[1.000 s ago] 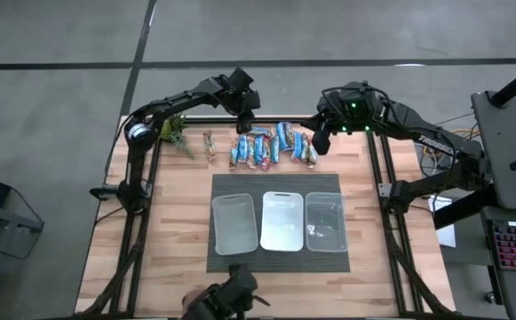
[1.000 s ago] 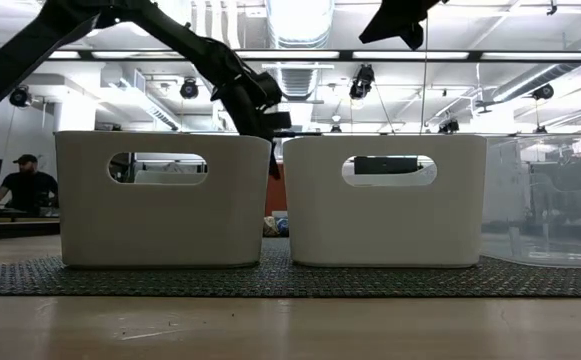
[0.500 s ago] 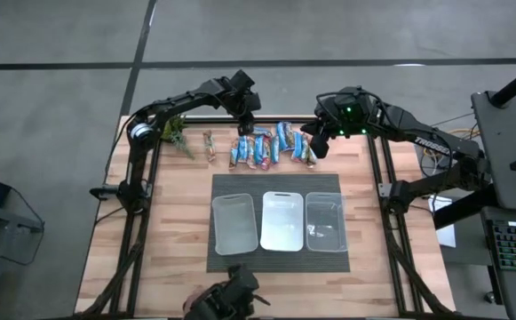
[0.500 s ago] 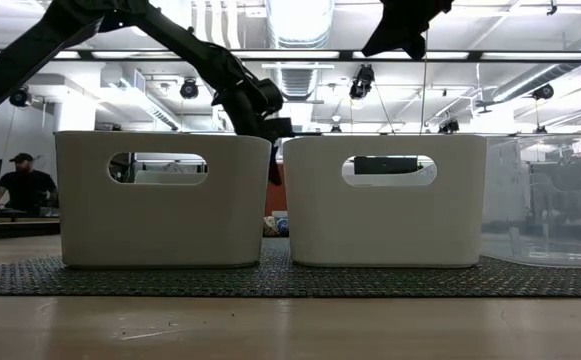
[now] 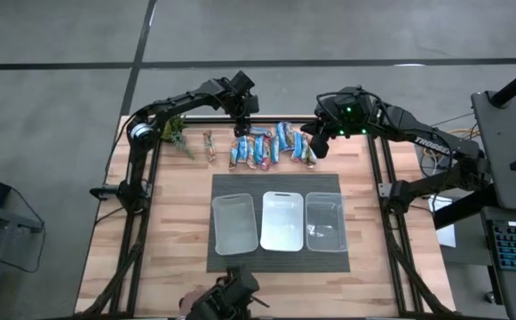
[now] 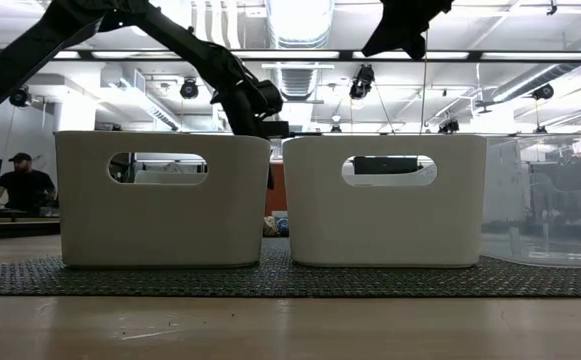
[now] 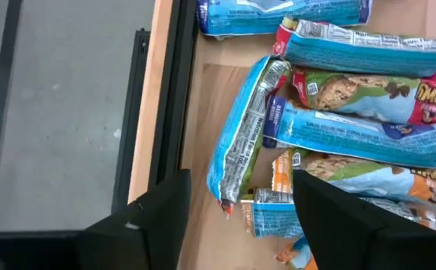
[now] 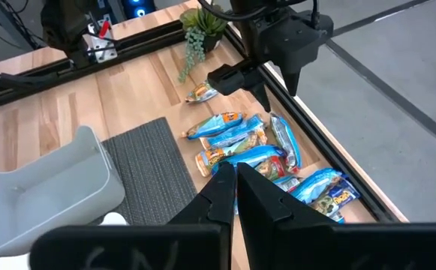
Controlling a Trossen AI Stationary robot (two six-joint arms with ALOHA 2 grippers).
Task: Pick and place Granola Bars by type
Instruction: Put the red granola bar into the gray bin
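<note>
Several granola bars (image 5: 273, 148) lie in a tight row along the table's far edge, in blue, blue-and-orange and tan wrappers (image 7: 338, 127). One brownish bar (image 5: 209, 145) lies apart, to their left. My left gripper (image 5: 242, 127) hangs open over the row's left end, pointing steeply down. Its fingers (image 7: 157, 217) are still well above the bars without touching them. My right gripper (image 5: 318, 147) is shut and empty above the row's right end (image 8: 234, 187).
Three bins (image 5: 234, 224) (image 5: 281, 222) (image 5: 325, 222) stand side by side on a dark mat (image 5: 280, 262) in mid-table. A small green plant (image 5: 176, 132) sits at the far left corner. The black frame rail (image 7: 169, 97) runs just behind the bars. A person (image 6: 25, 185) sits far off.
My left gripper has opened its fingers while staying over the left end of the row. The bars lie as before.
</note>
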